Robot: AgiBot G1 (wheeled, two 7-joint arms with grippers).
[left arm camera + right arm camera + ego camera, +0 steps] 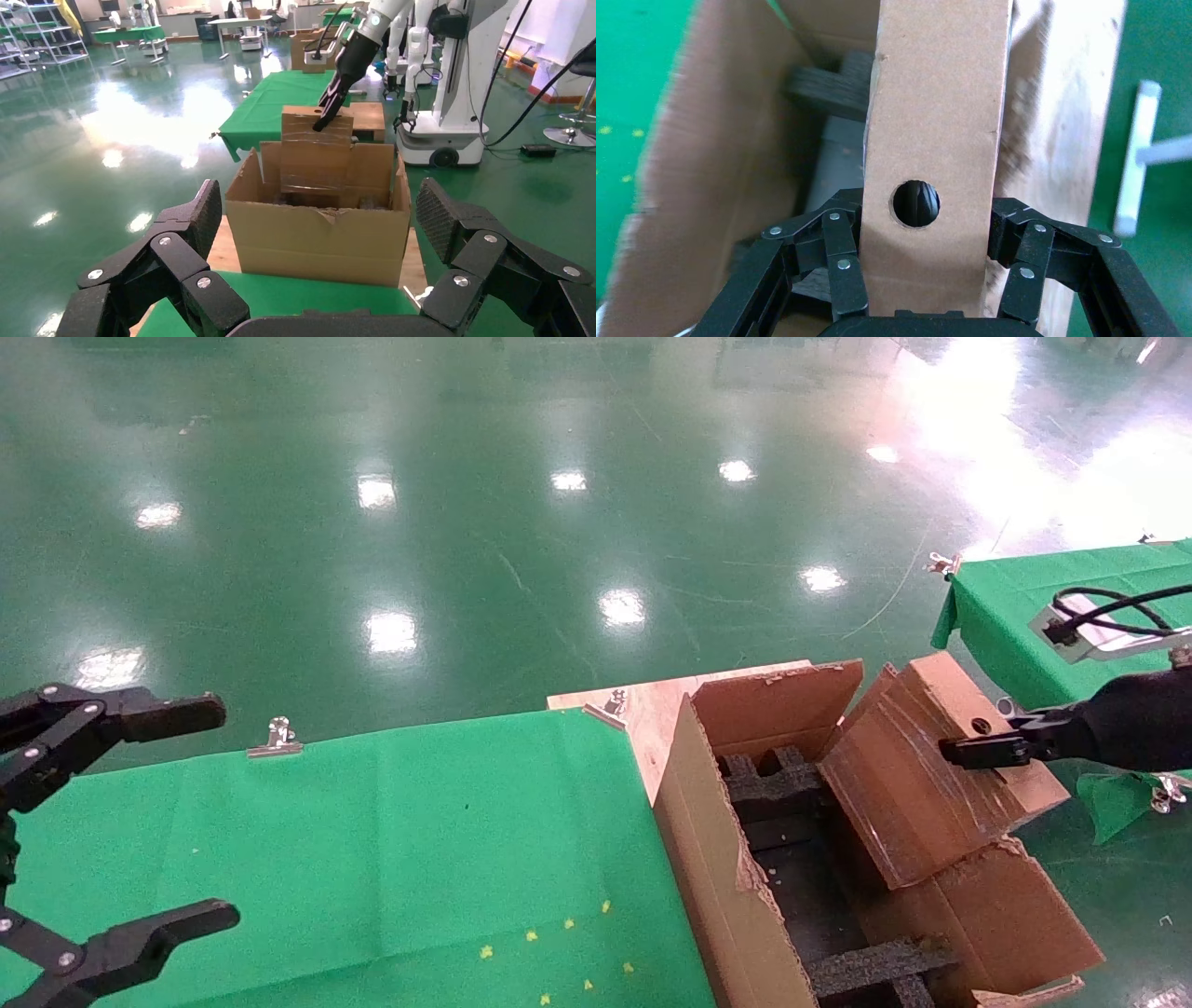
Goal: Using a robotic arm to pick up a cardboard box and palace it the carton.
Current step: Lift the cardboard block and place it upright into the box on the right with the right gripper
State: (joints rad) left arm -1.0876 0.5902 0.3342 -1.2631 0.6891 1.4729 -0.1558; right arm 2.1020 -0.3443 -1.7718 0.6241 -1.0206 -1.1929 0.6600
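1. R gripper is clamping the box by its end w/ the round hole; fingers are pressing both broad faces, closed only as far as the box's thickness lets them.
2. Box is hanging tilted over the carton, its long axis running straight out from the gripper, far end dipping into the carton's open top toward the black foam.
3. Carton is lying directly beyond and below the R gripper; box is partly inside, not yet seated, as far as I can judge.
4. Next move prob. needs lowering along that long axis before letting go.
5. L gripper is parked well apart over the green table, spread wide, holding nothing. R arm is much the nearer.
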